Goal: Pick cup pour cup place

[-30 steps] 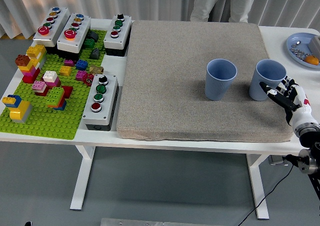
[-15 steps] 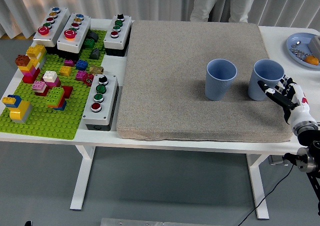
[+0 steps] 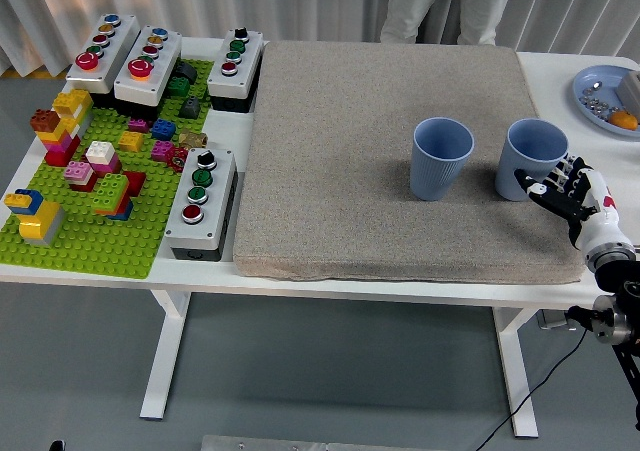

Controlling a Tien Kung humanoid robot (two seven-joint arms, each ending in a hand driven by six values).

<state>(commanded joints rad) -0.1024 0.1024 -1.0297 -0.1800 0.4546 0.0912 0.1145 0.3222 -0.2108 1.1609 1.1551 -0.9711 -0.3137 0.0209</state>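
A white bench runs across the room. Most of its top is taken up by a big grey-beige mat in the middle. To the left of the mat lies a green baseplate with coloured bricks on it. Three button boxes sit along the far left edge, and a fourth box stands between the baseplate and the mat, near the front. At the far right corner sits a blue plate.
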